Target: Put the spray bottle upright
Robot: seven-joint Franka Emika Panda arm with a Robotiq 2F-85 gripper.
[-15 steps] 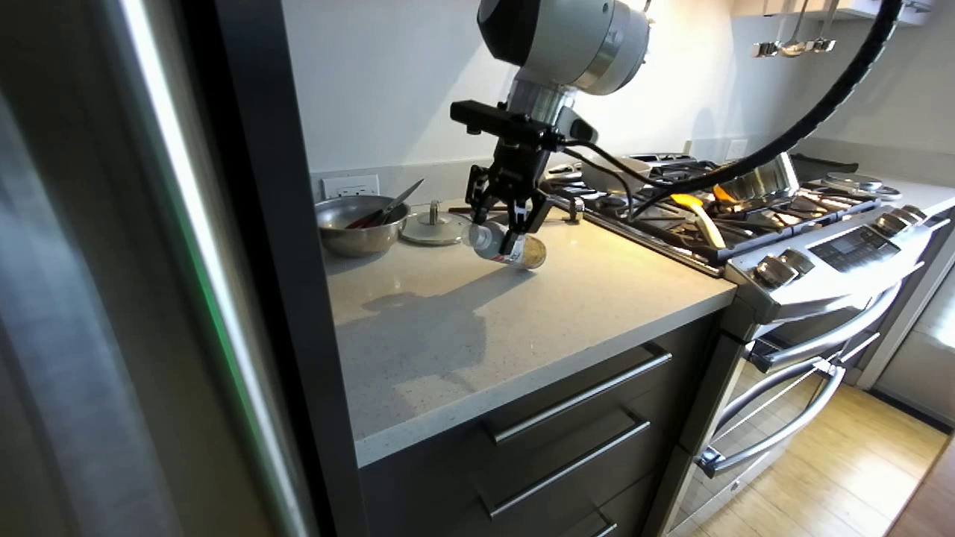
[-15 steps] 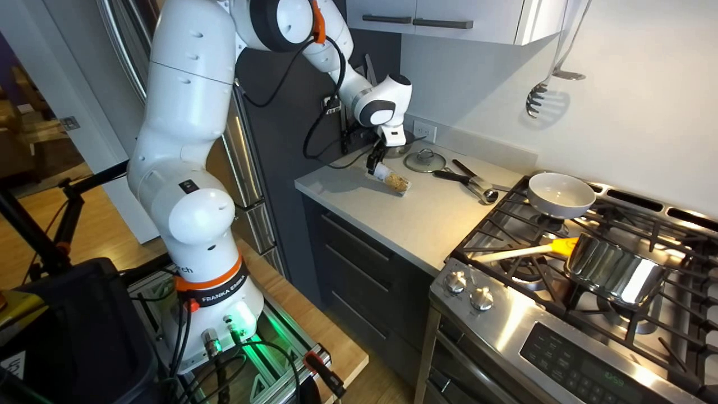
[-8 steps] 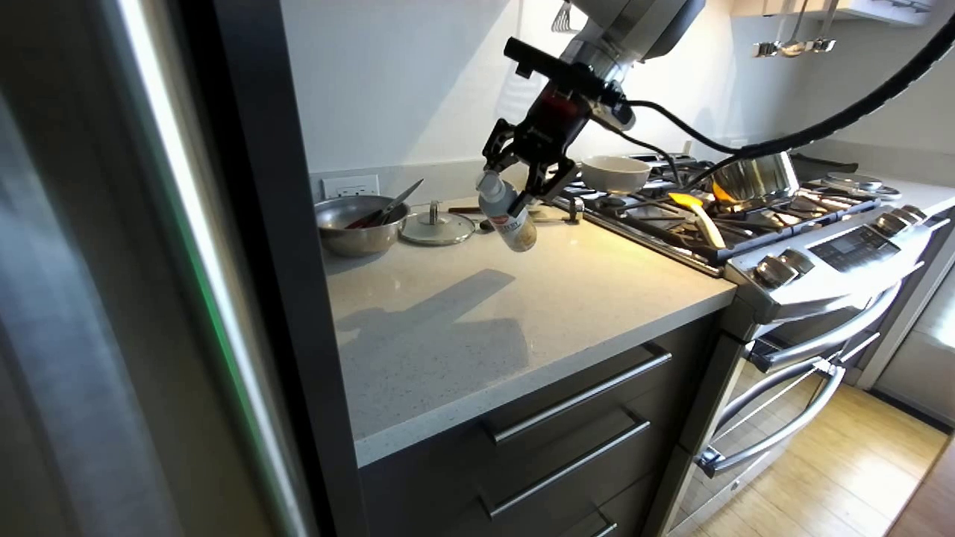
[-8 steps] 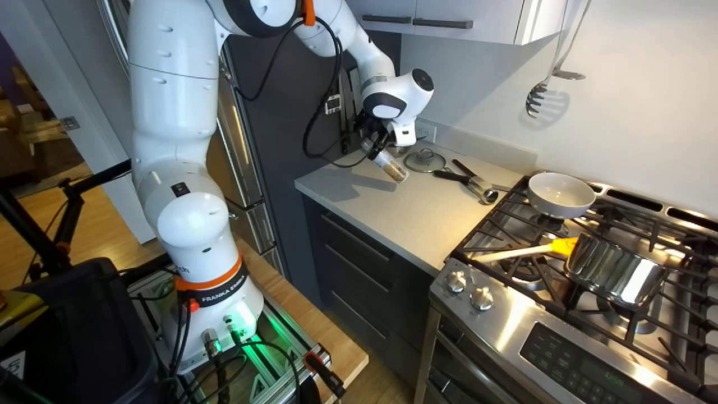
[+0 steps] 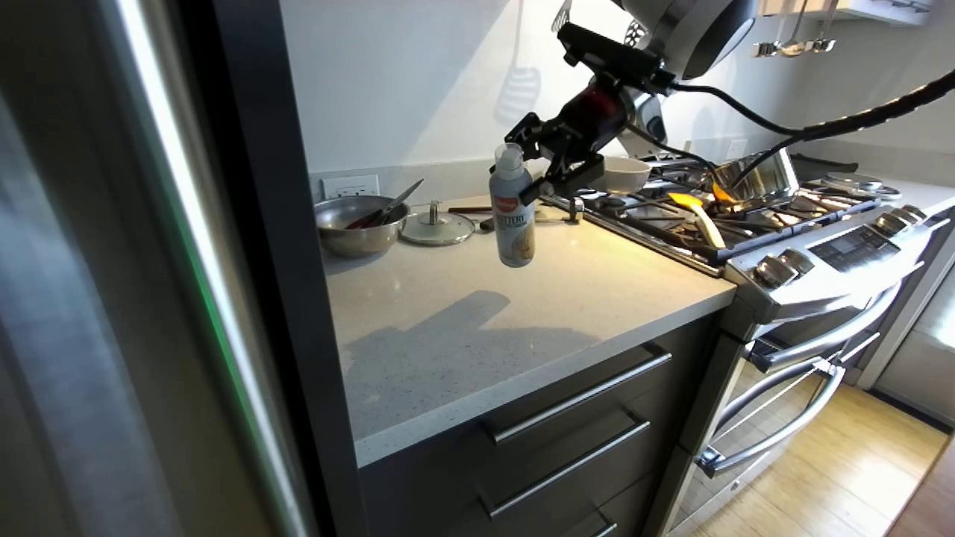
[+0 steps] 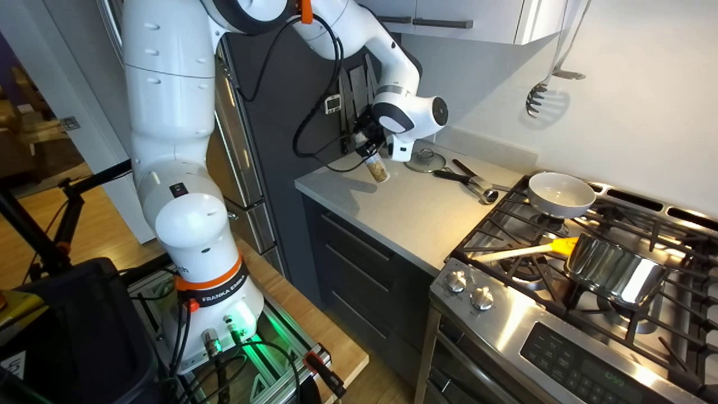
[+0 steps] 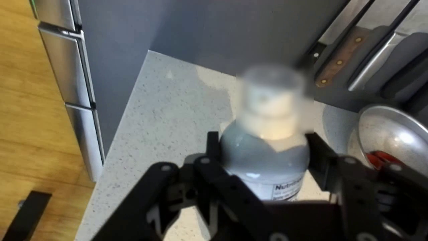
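Observation:
The spray bottle (image 5: pixel 515 224) is a slim pale-grey cylinder with a red and white label, a whitish top and a tan patch low down. My gripper (image 5: pixel 529 173) is shut around its upper body from the side. The bottle stands almost upright in that exterior view. In an exterior view the bottle (image 6: pixel 377 169) leans a little, and the gripper (image 6: pixel 367 147) partly covers it. Its base appears above the counter (image 5: pixel 582 291), its shadow lying apart. In the wrist view both fingers (image 7: pixel 262 144) touch the bottle's shoulder (image 7: pixel 264 160); its lower part is hidden.
A metal bowl (image 5: pixel 358 227) with utensils and a glass lid (image 5: pixel 438 228) stand at the back of the counter. Loose utensils (image 6: pixel 468 180) lie beside the lid. The stove (image 6: pixel 527 264) holds a white bowl (image 6: pixel 561 195) and a pot (image 6: pixel 614 269). Knives (image 7: pixel 344 57) hang on the side panel.
My gripper has tipped from pointing down to a slant. The bottle in it has swung from almost lying to nearly upright and has risen off the counter.

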